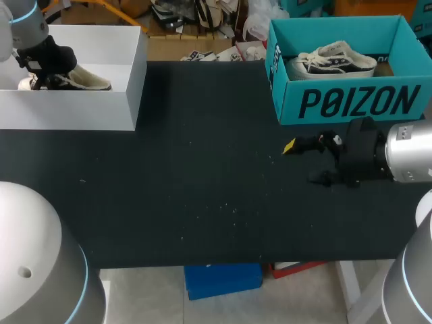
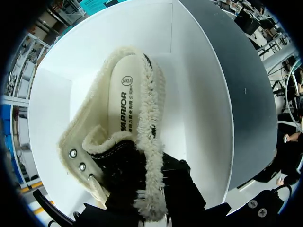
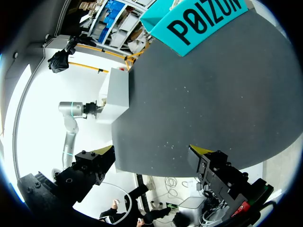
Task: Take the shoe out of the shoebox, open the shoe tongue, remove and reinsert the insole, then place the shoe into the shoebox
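A white shoebox [image 1: 101, 101] stands at the table's far left, and a cream shoe [image 1: 84, 81] with a fleece lining lies in it. My left gripper [image 1: 44, 77] reaches down into that box. In the left wrist view the shoe [image 2: 94, 132] lies on the box floor with its cream insole [image 2: 120, 109] showing inside. The left gripper [image 2: 151, 189] is shut on the shoe's fleece-edged collar, and its tips are hidden by the fleece. My right gripper [image 1: 304, 162] hovers open over the mat in front of the teal box, and nothing lies between its fingers [image 3: 201, 151].
A teal shoebox [image 1: 351, 101] stands at the far right with another low shoe [image 1: 334, 61] inside. The black mat [image 1: 202, 169] between the two boxes carries only small specks. The white box [image 3: 116, 94] and my left arm [image 3: 75, 111] show beyond the right gripper.
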You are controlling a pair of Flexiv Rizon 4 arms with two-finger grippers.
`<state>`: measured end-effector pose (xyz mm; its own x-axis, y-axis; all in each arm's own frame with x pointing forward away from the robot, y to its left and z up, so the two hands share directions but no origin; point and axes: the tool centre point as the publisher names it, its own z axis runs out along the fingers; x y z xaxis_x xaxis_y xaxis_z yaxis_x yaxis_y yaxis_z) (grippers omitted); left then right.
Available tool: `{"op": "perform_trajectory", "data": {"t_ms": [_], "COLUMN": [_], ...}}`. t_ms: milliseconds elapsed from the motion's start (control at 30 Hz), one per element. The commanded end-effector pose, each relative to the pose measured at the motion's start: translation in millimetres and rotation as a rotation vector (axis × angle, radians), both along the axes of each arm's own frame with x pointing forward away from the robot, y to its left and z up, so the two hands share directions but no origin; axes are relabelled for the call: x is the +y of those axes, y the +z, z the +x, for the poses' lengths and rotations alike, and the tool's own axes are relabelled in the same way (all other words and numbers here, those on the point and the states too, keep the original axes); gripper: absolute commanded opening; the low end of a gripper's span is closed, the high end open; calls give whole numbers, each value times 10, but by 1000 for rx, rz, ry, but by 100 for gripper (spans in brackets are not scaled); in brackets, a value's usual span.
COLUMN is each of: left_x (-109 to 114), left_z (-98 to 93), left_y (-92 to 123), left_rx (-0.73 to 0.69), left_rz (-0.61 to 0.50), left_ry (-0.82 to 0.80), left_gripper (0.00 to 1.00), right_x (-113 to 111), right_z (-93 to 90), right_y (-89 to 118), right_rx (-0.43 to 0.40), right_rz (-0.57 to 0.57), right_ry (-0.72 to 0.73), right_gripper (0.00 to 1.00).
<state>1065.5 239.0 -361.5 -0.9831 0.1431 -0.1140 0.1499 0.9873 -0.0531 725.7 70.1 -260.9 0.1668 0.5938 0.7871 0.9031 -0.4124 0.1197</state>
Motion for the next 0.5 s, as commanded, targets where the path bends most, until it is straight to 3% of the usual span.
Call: {"op": "perform_trajectory", "data": {"t_ms": [33,67,100,167,267,300,467,500], "left_x": [-20,-20,-19,-15,-17,-25,-71,-90], "left_z": [-41,-52,-60,-68,-68,-71,-104,-125], "left_y": [48,60,81,144,299,358,659,728], "left_rx": [-7,-9,-11,-17,-41,-45,-59,-50], "left_rz": [12,14,17,20,31,34,77,80], "left_ry": [0,-1,-1,2,12,13,19,18], "left_gripper": [50,76,92,87,58,54,57,68], "right_x": [21,21,21,21,21,21,21,21], "right_z": [8,8,8,8,8,8,8,8], "right_y": [-3,-3,-3,-3,-3,-3,-3,-3], "right_rx": [1,1,1,1,1,1,1,1], "right_rz": [-3,-3,-3,-3,-3,-3,-3,-3], "right_ry": [-2,-2,-2,-2,-2,-2,-2,-2], "right_gripper": [100,100,100,100,100,100,100,100]}}
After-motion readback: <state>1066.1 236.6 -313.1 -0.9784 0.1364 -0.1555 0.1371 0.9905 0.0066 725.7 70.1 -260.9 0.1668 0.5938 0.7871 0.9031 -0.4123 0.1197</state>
